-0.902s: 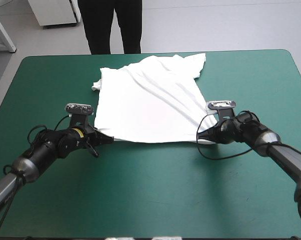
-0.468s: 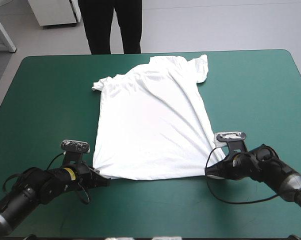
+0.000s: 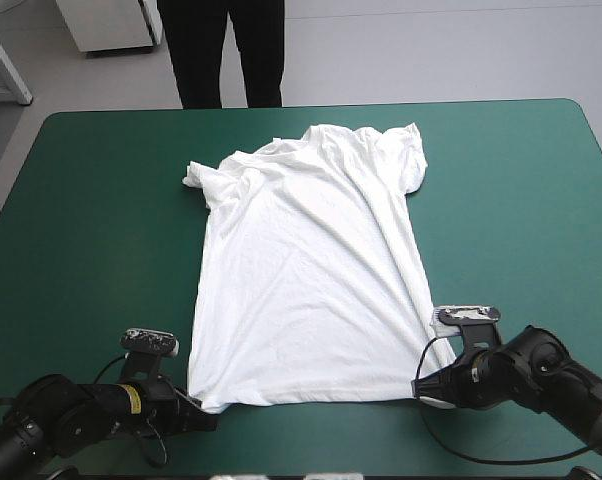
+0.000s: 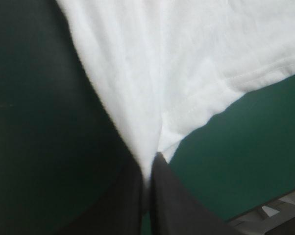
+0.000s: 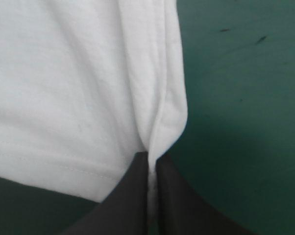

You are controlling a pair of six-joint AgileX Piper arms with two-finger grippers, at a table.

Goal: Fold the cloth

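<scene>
The white T-shirt [image 3: 306, 280] lies spread lengthwise down the middle of the teal-green table, collar and sleeves toward the far edge, hem near the front edge. My left gripper [image 3: 203, 413] is shut on the T-shirt at the hem's left corner. In the left wrist view the black fingers [image 4: 169, 196] meet in a point with the white hem corner [image 4: 157, 142] pinched between them. My right gripper [image 3: 421, 385] is shut on the T-shirt at the hem's right corner; the right wrist view shows a fold of the T-shirt [image 5: 159, 132] held at the gripper [image 5: 151, 164].
Bare teal-green cover [image 3: 91, 220] lies to either side of the shirt. The table's front edge runs just on my side of both grippers. A sleeve [image 3: 199, 172] is bunched at the shirt's far left, the other sleeve [image 3: 411, 150] at the far right.
Both grippers have pulled the hem toward the front edge. The shirt has slid with them and stretched out longer, its creases flattened.
</scene>
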